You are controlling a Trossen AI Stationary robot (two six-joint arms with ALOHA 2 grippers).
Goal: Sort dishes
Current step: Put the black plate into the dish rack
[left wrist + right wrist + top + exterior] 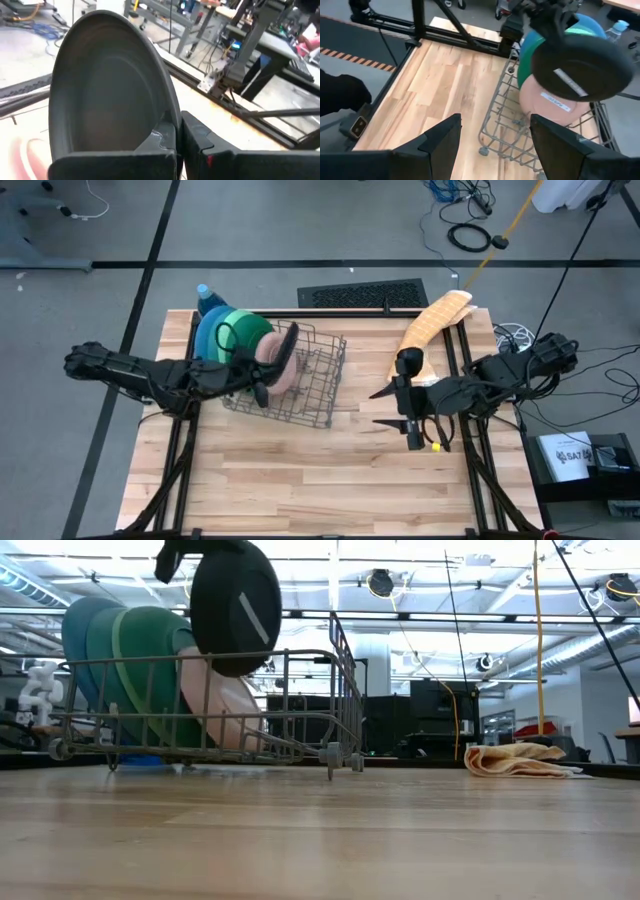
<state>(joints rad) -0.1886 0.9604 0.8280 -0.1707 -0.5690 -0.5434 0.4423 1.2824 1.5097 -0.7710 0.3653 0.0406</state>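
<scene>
Over the wire rack (300,385), at the left rear of the table (330,470), my left gripper (262,375) is clamped on the rim of the black plate (236,606), holding it upright in the air above the slots. Already racked on edge: blue plate (72,635), teal plate (100,650), green plate (150,660), then pink plate (225,710) just below the black one. My right gripper (400,408) waits mid-table, fingers apart. A cloth (432,322) lies behind it.
</scene>
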